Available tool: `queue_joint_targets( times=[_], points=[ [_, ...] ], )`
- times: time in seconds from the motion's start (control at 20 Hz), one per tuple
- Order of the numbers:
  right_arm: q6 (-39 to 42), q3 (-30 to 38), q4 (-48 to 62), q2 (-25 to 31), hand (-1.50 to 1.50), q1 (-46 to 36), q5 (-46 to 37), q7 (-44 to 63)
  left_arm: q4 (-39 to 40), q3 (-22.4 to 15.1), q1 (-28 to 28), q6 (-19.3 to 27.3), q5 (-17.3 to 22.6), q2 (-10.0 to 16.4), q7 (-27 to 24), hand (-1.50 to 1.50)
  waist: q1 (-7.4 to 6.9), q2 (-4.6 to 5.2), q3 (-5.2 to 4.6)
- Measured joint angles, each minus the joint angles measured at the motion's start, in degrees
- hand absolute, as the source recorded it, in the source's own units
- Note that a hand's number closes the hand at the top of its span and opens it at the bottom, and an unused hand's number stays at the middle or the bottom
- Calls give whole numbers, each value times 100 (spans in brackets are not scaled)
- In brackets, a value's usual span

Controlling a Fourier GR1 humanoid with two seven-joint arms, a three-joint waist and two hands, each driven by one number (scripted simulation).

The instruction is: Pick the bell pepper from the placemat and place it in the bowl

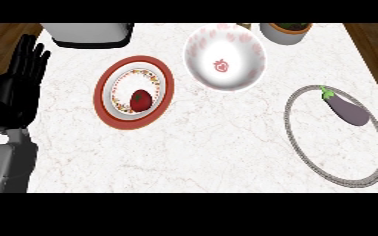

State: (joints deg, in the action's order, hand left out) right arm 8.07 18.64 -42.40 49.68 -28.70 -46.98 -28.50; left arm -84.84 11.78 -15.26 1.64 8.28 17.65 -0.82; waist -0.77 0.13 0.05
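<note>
A red bell pepper (141,100) lies inside a small floral-rimmed dish (120,86) that stands on a round red placemat (104,109), left of centre. A larger white bowl (236,50) with a pink strawberry pattern stands to the upper right of it and holds nothing. My left hand (22,80) rests open at the left edge, fingers up, well apart from the dish. My right hand does not show.
A purple eggplant (345,109) lies on a round grey-rimmed mat (294,130) at the right. A grey toaster (87,34) stands at the back left, and a plant pot (289,32) at the back right. Wooden edges show at both upper corners.
</note>
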Motion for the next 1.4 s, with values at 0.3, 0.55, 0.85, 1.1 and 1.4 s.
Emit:
queue_joint_targets(
  times=[0.3,0.55,0.85,1.1,1.4],
  points=[
    [715,180,-562,-52,150,-567,605,-104,-2,30,31,10,-21,-7,-15,0,53,-26,-9],
    [1643,327,-1238,-371,150,-1067,1300,493,-15,134,30,-50,28,105,41,0,96,-52,-15],
    [2289,175,-1955,-949,150,-1658,1762,1715,-48,90,73,-57,9,13,8,0,75,-39,-13],
    [2505,-166,-2286,-1475,150,-2174,1852,2691,-30,30,161,-38,-81,-83,-124,0,52,-27,-13],
    [2363,-750,-2282,-2201,150,-2490,1626,3342,77,105,-5,-56,-61,-28,-72,0,30,-13,-11]
  ],
)
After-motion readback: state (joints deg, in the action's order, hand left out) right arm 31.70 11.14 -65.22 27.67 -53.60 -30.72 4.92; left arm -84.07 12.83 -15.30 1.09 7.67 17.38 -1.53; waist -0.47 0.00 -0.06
